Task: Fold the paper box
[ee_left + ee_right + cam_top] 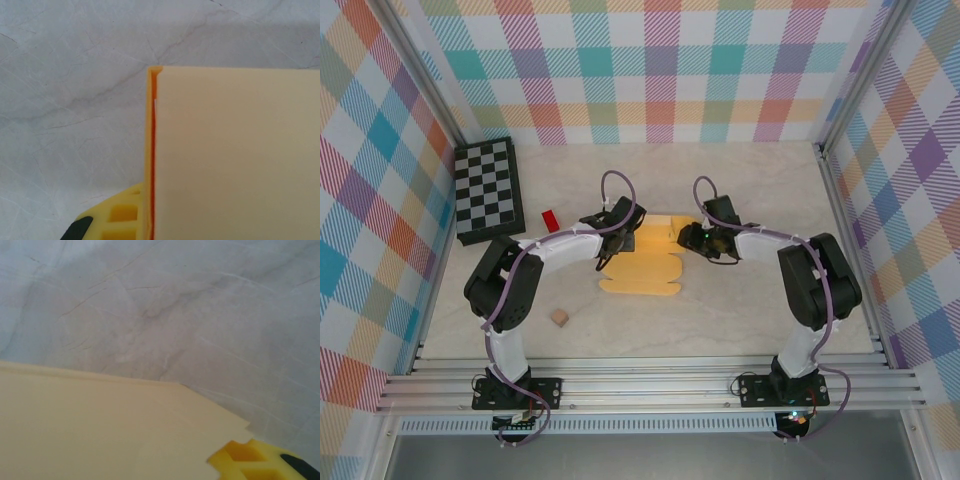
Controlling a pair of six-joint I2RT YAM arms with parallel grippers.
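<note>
1. Centrally, two claws meet at one sheet. The left claw [620,237] is pressed together on the left edge of the paper box [642,268]. In the left wrist view one yellow finger [117,220] sits just outside a raised, doubled card edge, and the card hides the other finger.
2. The right claw [704,238] is at the box's far right corner. The right wrist view shows one finger at a corner of the card. These jaws are still spread and closing, not yet pinching the card.
3. One paper box lies mid-table between the two claws. It is pale yellow card, its near edge wavy with rounded lobes and its far part notched.
4. One red block [551,220] lies left of the left claw, near the chessboard's near right corner. One tan cube [560,317] sits nearer the arm bases, well apart from the box. One chessboard [486,190] lies in the far left corner by the wall.
5. Bare table [750,315] spreads to the right of the box and on its near side. Plaid walls [650,70] close three sides, and a metal rail [650,385] runs along the near edge.
</note>
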